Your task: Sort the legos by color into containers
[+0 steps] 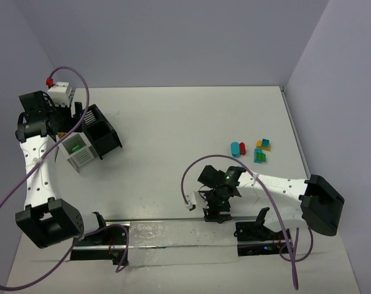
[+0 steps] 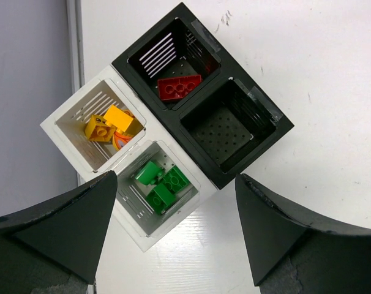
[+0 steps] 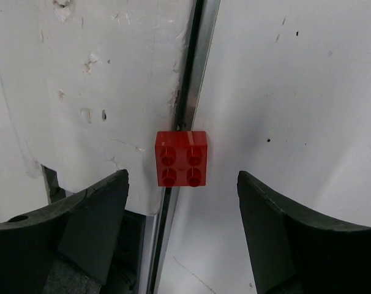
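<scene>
The white table [image 1: 191, 122] lies under both my arms. At its far left stand the containers [image 2: 205, 92], two black bins joined to two white slatted ones. My left gripper [image 2: 176, 184] hangs above them, fingers spread wide, holding nothing. My right gripper [image 3: 182, 177] points down at the table's near edge, fingers apart, touching nothing. Between them a square red brick [image 3: 182, 158] lies studs up across a dark seam [image 3: 188, 79]. One black bin holds a long red brick [image 2: 179, 87]. One white bin holds yellow and orange bricks [image 2: 109, 125], the other green bricks [image 2: 163, 184]. Loose legos [image 1: 253, 150] in cyan, red, yellow and teal sit on the table's right side.
</scene>
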### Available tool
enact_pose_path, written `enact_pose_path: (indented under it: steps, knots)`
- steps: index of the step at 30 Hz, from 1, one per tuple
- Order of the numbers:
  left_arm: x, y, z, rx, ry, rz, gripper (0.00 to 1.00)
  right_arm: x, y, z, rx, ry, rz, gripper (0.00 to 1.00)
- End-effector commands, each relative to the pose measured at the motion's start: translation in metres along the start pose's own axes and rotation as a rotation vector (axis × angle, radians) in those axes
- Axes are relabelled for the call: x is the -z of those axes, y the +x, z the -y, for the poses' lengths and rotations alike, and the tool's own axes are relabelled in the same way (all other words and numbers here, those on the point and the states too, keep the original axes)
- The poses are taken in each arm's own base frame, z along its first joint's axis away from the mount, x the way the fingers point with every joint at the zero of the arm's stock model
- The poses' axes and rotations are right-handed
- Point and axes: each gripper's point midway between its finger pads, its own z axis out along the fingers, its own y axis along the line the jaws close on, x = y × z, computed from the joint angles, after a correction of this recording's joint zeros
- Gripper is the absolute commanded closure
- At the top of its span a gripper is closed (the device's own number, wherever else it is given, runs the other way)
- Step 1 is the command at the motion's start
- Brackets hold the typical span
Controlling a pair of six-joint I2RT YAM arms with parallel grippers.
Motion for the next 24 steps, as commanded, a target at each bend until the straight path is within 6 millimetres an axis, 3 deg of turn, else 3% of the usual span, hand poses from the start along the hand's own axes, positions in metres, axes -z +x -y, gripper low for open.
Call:
enact_pose_path:
  steps: [1, 3, 15, 17, 20, 22, 24]
  knots:
    - [0.011, -0.012, -0.002, -0.026, -0.015, 0.065, 0.12, -0.009, -0.002, 0.0, 0.022, 0.018, 0.003, 0.24]
    - [0.011, -0.011, -0.001, -0.028, -0.017, 0.065, 0.12, -0.011, -0.001, 0.0, 0.024, 0.018, -0.004, 0.27]
    - [0.009, -0.014, -0.004, -0.041, -0.025, 0.068, 0.12, -0.029, -0.003, 0.001, 0.003, 0.007, -0.043, 0.66]
    - [0.009, -0.016, -0.004, -0.043, -0.016, 0.072, 0.12, -0.027, -0.004, 0.002, -0.004, 0.019, -0.04, 0.81]
    - [0.008, -0.022, 0.008, -0.028, 0.052, 0.088, 0.12, -0.011, -0.02, 0.01, -0.016, 0.068, 0.018, 1.0]
    - [0.007, -0.026, 0.016, -0.003, 0.101, 0.088, 0.1, 0.008, -0.035, 0.017, -0.021, 0.097, 0.076, 1.0]
    - [0.011, -0.036, 0.034, 0.022, 0.209, 0.109, 0.08, 0.034, -0.05, 0.038, -0.058, 0.155, 0.156, 1.0]
